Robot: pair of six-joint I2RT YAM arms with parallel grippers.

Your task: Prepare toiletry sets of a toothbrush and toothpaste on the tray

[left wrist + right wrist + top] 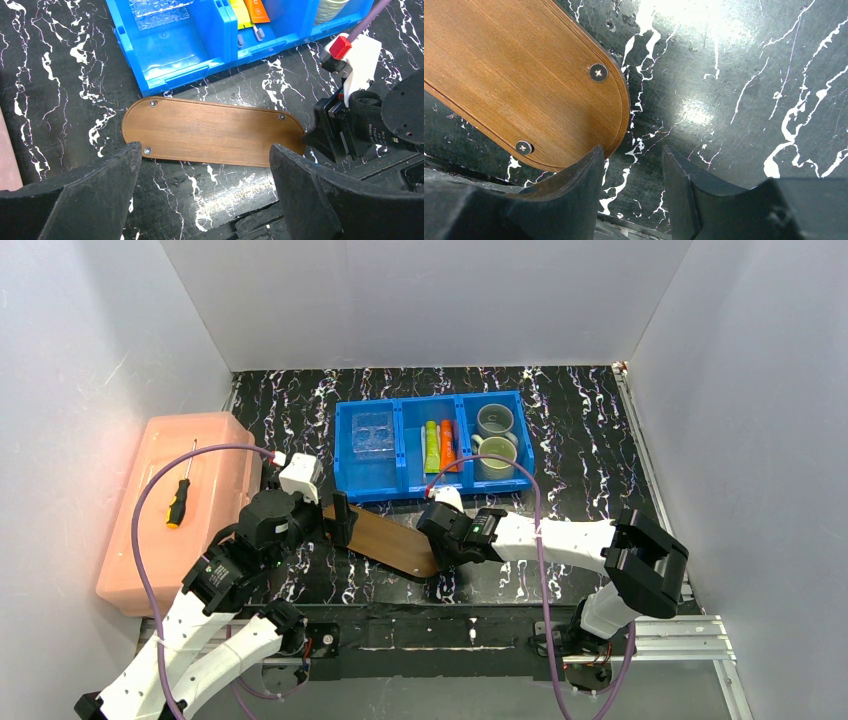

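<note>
- Jaws of the left gripper [205, 150] spread wide over the flat dark-brown wooden oblong tray [210, 131].
- Right gripper [633, 152] jaws partly spread, empty, at the tray's rounded end on the black marbled counter [580, 440].
- Lime-green squeeze tube [431, 446], orange squeeze tube [446, 443] and, seemingly, two toothbrushes [240, 40] lie in the blue plastic bin [368, 485], middle compartment.

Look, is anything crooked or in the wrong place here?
Yes. The wooden tray lies slanted, not lined up with the blue bin behind it. A screwdriver rests on the pink box, which seems odd next to toiletries. Nothing looks spilled or broken.
</note>
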